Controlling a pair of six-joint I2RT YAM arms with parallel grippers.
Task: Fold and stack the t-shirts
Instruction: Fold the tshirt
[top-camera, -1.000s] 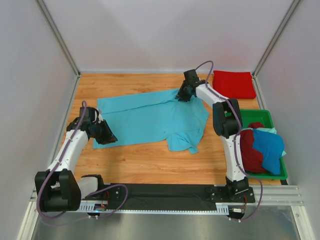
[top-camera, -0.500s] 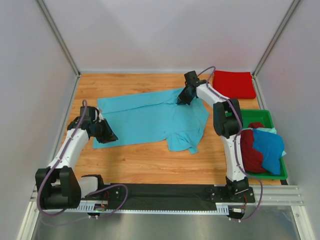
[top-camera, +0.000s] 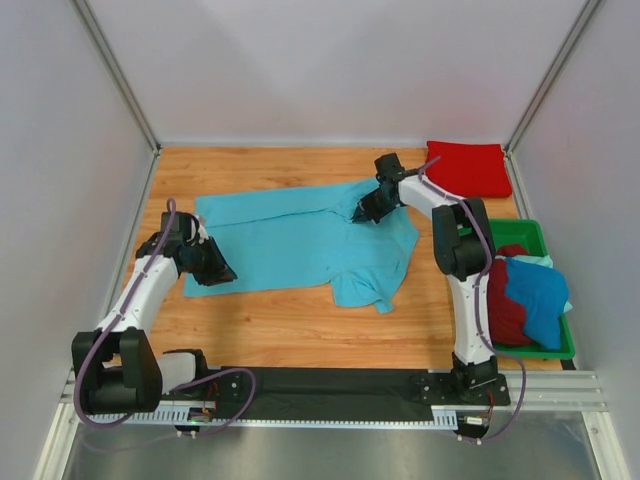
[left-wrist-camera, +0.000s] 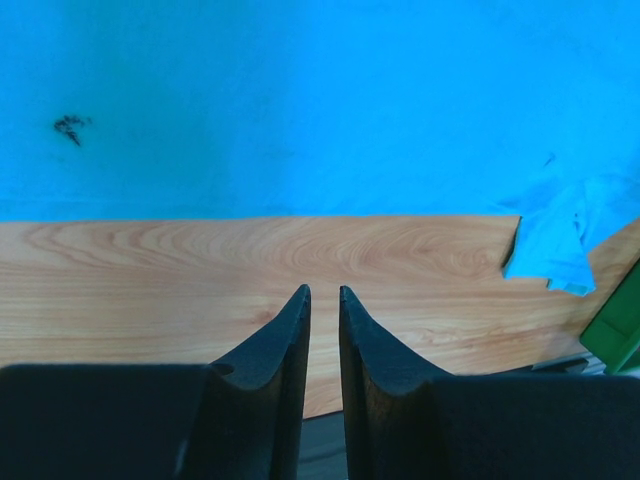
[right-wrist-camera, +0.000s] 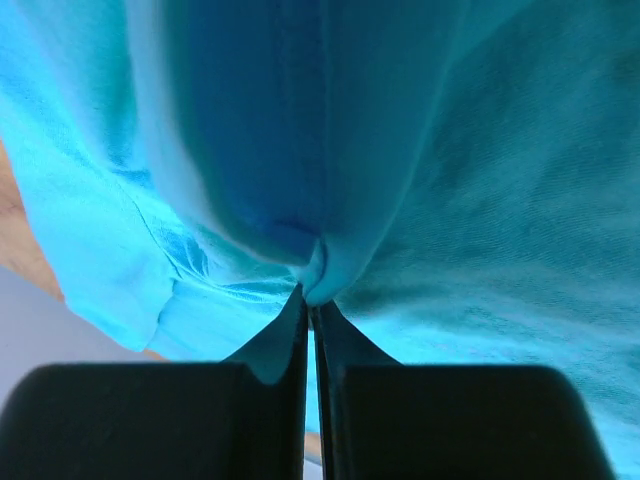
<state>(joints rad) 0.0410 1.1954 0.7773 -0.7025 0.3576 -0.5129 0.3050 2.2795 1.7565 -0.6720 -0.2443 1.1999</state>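
bench (top-camera: 270, 320): turquoise t-shirt (top-camera: 290, 235) spread flat mid-bench, far-right edge bunched. right end effector (right-wrist-camera: 312, 300) clenched on that fold, thin pinch. left end effector (left-wrist-camera: 324, 292) slightly parted, empty, beside near-left edge. risk: shirt unpinned, may drag whole instead of folding; pinch may slip.

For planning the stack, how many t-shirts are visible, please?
5: turquoise spread mid-table, red folded far right, dark red, blue and pale mint in the tray; more may hide there.
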